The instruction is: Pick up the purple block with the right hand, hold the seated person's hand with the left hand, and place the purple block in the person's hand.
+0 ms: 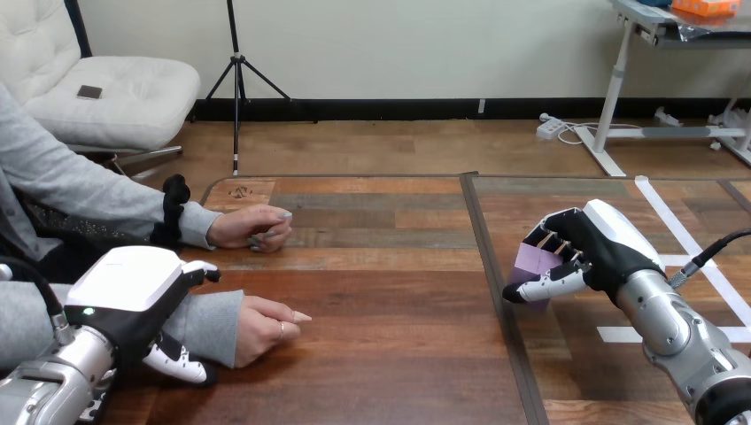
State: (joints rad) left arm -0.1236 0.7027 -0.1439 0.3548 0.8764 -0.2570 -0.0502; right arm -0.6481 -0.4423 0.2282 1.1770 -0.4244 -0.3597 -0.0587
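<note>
Peeking behind right robot hand point(595, 246) — purple block point(534, 263).

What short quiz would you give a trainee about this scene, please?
1. True or false: the purple block lies loose on the table, free of every hand.
2. Which hand holds the block? A) the robot's left hand; B) the robot's right hand; C) the person's farther hand.
3. Fill in: the left hand's thumb and fingers close round the person's nearer arm at the sleeved ____, just behind the person's nearer hand.

Key: 1 false, it sits in a hand, on the table; 2 B; 3 wrist.
</note>
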